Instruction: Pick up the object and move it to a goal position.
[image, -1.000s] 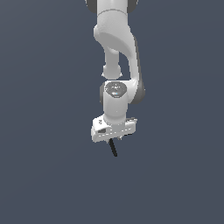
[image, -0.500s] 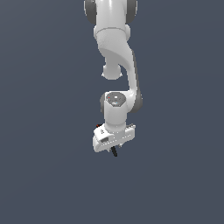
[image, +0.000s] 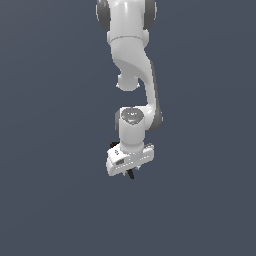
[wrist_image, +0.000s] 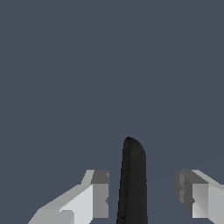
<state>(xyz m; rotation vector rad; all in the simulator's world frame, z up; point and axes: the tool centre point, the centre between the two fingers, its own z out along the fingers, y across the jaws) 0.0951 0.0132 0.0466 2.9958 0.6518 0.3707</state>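
Note:
In the wrist view, one black handle of the object stands up between my gripper fingers. A narrow gap shows on each side of the handle, and the rest of the clamp is hidden below the frame edge. In the exterior view, only a short black tip of the object pokes out under the white hand, where my gripper points down and toward the camera. The clamp stays still while the hand moves, so the gripper is not shut on it.
A plain dark grey-blue ground fills both views. The white arm reaches down from the top of the exterior view.
The hand has tilted more toward the camera while moving down over the clamp. Less of the black handle now shows beneath it, and the arm's upper links have shifted slightly.

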